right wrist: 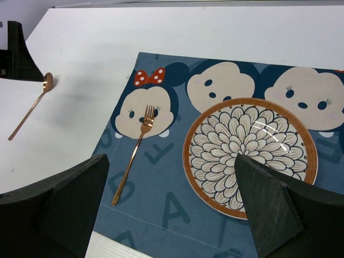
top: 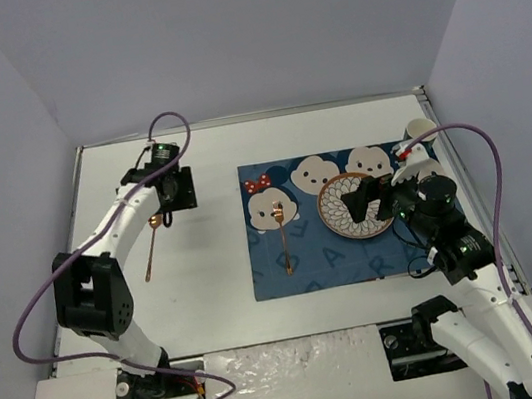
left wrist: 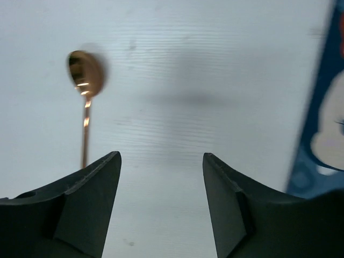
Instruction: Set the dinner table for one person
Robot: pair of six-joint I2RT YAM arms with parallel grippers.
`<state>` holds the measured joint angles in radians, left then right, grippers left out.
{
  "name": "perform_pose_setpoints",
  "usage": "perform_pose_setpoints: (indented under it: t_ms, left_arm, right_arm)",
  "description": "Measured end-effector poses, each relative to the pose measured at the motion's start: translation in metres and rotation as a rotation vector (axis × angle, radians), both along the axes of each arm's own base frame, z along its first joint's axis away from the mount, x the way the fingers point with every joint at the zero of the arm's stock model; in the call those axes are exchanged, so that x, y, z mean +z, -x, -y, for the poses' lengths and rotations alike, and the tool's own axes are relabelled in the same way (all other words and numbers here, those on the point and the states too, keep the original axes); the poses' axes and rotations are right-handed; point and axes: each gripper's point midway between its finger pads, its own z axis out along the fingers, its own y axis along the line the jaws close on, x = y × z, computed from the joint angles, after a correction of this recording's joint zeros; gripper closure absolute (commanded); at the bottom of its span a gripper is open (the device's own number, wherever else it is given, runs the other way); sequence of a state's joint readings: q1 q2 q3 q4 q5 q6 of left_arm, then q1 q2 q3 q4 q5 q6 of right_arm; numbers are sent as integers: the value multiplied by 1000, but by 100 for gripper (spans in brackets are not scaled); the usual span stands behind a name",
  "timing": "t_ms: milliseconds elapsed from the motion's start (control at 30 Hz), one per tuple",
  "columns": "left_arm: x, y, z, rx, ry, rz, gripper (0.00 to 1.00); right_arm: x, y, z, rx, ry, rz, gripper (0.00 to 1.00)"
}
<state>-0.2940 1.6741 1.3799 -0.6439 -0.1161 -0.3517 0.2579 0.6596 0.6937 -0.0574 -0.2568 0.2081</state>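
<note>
the mat (right wrist: 161, 180) bears big pale blue letters; an "a" by its near edge and an "f" read clearly

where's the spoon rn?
Top view: the copper spoon lies on the bare dinner table, left of the cartoon placemat, its bowl beside the open left gripper, not held.

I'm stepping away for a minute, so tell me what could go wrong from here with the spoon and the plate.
1. The spoon lies on the bare dinner table, off the mat. The open left gripper close by holds nothing and could knock it farther away.
2. The right gripper hangs open above the plate. Coming down, it might strike the rim and shove the plate toward the fork.
</note>
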Motion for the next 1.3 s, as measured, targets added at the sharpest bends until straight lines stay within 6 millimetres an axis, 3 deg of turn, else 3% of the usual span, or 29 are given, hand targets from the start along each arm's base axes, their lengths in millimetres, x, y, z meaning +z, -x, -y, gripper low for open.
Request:
perform_pose_setpoints:
  t_ms: [100, 533, 733, 1200, 1300]
  left_arm:
    - [-24, 5, -34, 31, -41, -75, 43]
    - [-76, 6, -99, 92, -25, -228, 52]
    - [-104, 7, -100, 96, 8, -291, 60]
    - [-106, -2, -91, 135, 111, -273, 98]
    - [-106, -1, -85, 198, 134, -265, 100]
  right_arm:
    - [0, 0, -1, 8, -2, -2, 0]
    - [-1, 2, -5, 27, -3, -8, 0]
    - [1, 3, -5, 27, -6, 1, 0]
    - [3, 4, -4, 28, -5, 9, 0]
    - [3, 4, -4, 28, -5, 9, 0]
